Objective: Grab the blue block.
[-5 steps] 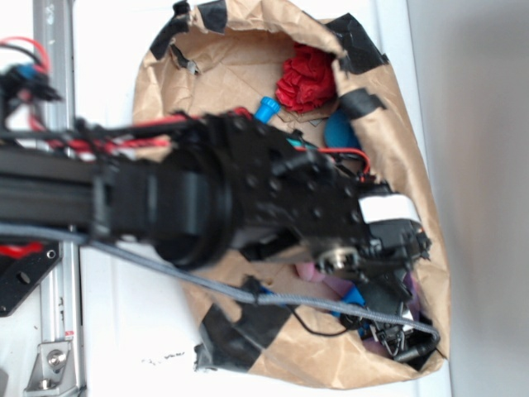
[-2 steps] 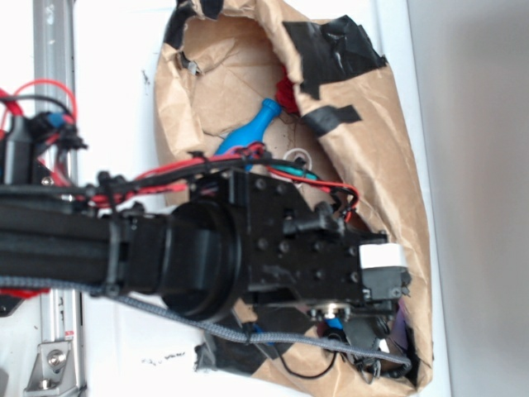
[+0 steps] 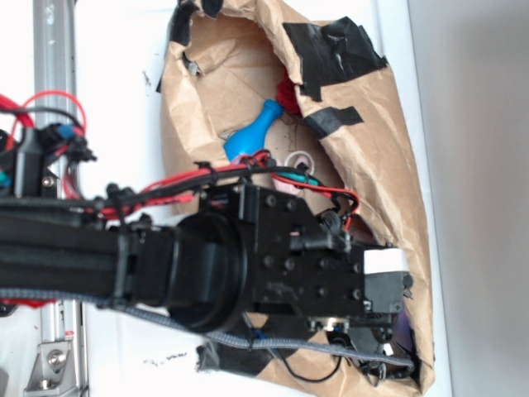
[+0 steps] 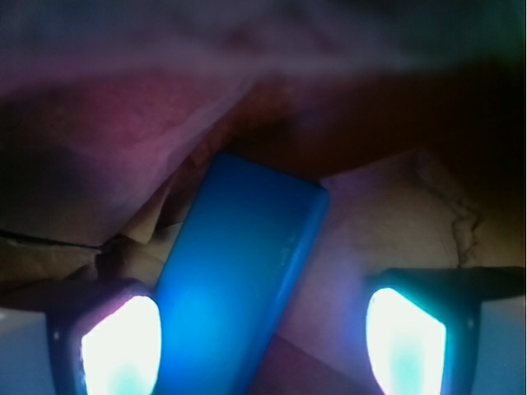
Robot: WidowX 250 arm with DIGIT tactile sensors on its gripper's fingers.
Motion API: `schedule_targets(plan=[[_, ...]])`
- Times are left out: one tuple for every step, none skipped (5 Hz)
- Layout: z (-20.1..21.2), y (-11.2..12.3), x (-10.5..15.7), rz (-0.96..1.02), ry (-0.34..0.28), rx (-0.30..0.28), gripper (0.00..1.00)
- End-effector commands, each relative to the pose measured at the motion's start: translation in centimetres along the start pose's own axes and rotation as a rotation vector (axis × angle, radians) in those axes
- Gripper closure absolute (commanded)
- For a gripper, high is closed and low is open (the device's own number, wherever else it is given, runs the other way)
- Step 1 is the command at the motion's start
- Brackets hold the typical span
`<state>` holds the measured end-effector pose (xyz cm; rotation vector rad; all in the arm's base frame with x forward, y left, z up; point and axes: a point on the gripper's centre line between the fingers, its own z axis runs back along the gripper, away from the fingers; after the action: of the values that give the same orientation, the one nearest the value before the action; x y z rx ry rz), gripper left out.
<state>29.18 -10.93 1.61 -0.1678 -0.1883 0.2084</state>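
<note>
Tool (image 4: pixel 263 337) spread, blue block (image 4: pixel 239 280) between fingers, paper bag (image 3: pixel 372 165) (black-taped), white table (image 3: pixel 116 99).

block (image 4: pixel 239 271) between claw (image 4: pixel 263 341) fingers, nearer left one | bottle (image 3: pixel 250 136) inside bag (image 3: pixel 388 174)

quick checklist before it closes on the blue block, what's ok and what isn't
1. Blue block in the wrist view: ok, lying tilted between the fingertips.
2. Gripper open: ok, both lit pads stand apart.
3. Block centred: not ok, it sits against the left pad, with a gap at the right one.
4. Pink plush clear of the jaws: ok, it lies beyond the block.
5. Blue bottle out of the way: ok, higher in the paper bag.
6. Height over the block: cannot tell.
</note>
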Motion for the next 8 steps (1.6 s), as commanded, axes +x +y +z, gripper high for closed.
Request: schedule_targets(plan=[[3.2, 2.7, 0.0, 0.122, -0.018, 0.03, 0.0], [4.7, 3.9, -0.4, 0.156, -0.027, 0.049, 0.0], [4.3, 4.1, -0.2, 0.165, -0.003, 0.054, 0.0], [3.8, 2.8, 0.7, 0.15, -0.026, 0.001, 0.0], [3.8, 1.2, 1.9, 0.149, -0.046, -0.09, 0.0], [4.2, 0.3, 2.2, 0.14, -0.055, -0.116, 0.0], [4.0, -0.2, 2.7, 0.176, -0.083, -0.135, 0.0], [0.9, -0.6, 3.7, 0.171, -0.036, -0.076, 0.0]])
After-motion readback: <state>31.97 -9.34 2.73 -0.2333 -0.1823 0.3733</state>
